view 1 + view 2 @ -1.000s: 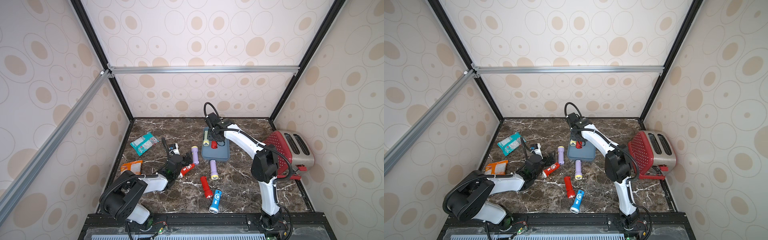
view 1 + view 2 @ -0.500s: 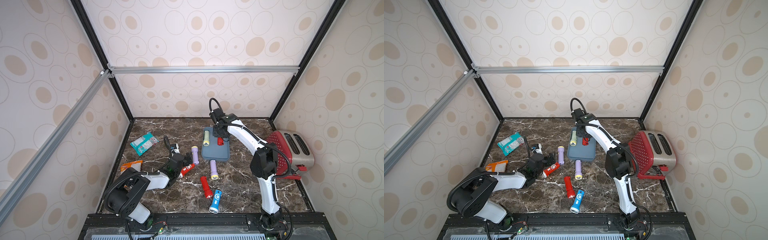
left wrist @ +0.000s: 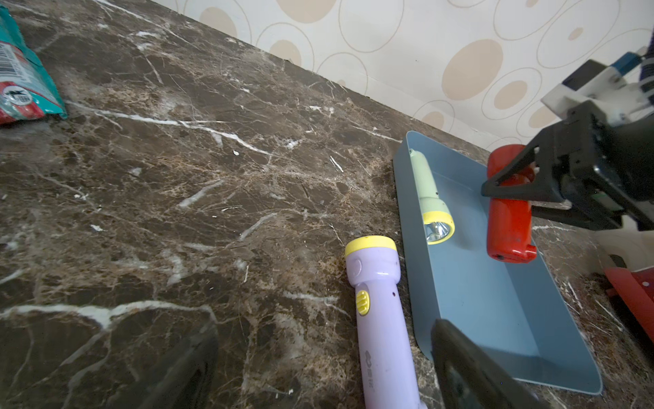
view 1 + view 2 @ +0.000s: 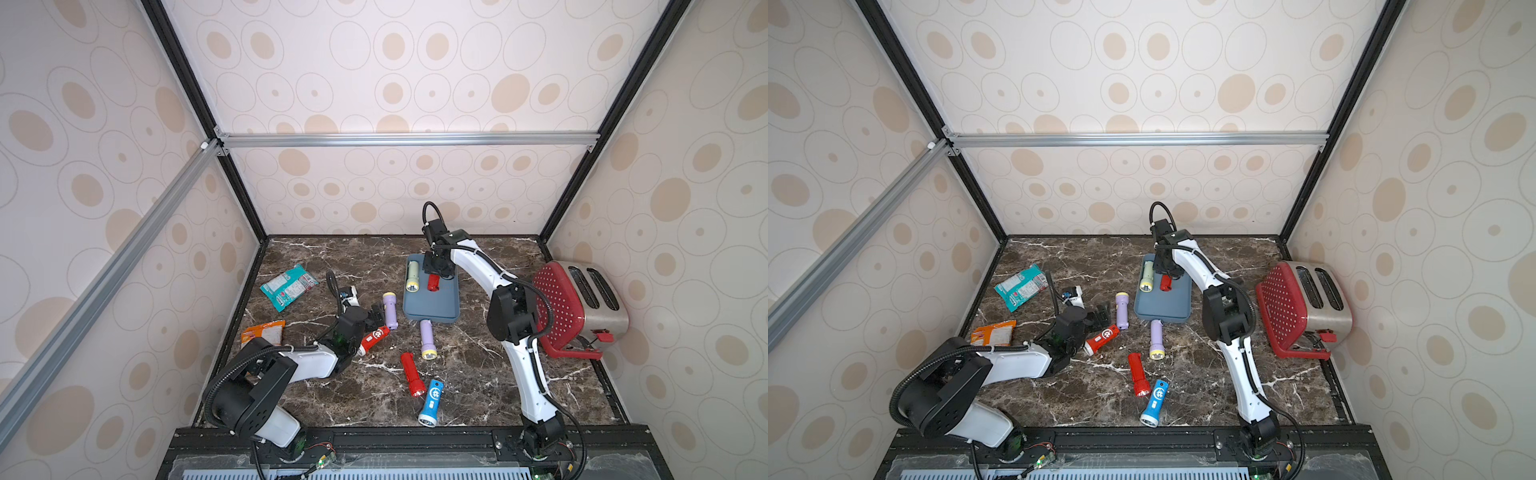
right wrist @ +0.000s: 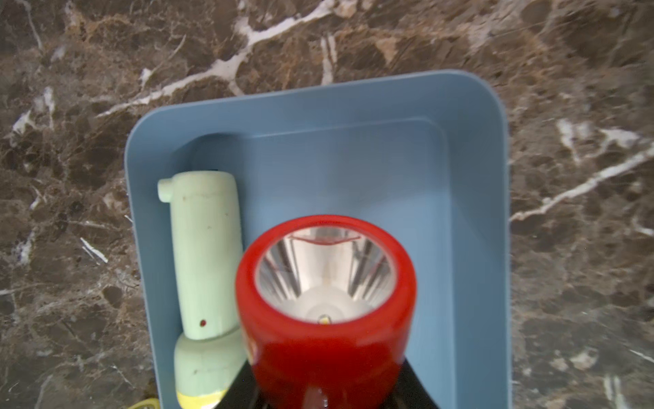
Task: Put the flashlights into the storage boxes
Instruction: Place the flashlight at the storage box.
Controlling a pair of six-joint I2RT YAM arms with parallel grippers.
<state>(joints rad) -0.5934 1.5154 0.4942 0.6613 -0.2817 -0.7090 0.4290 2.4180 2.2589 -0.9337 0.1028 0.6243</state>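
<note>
The blue-grey storage box (image 4: 432, 305) lies at the back middle of the marble floor. A pale green flashlight (image 4: 412, 276) lies inside it along one wall. My right gripper (image 4: 436, 270) is shut on a red flashlight (image 5: 325, 301) and holds it over the box's floor (image 3: 470, 283), beside the green one. My left gripper (image 4: 376, 311) is open and low above the floor. A lilac flashlight (image 3: 378, 318) lies ahead of its fingers, just outside the box. A red logo flashlight (image 4: 374, 336), a second lilac one (image 4: 427, 343), a plain red one (image 4: 410, 374) and a blue one (image 4: 431, 401) lie loose.
A red dotted toaster (image 4: 582, 307) stands at the right wall. A teal packet (image 4: 289, 286) and an orange packet (image 4: 264, 330) lie at the left. Patterned walls close the floor on three sides.
My right gripper has carried the red flashlight a little to the right over the box. My left gripper has hardly moved.
</note>
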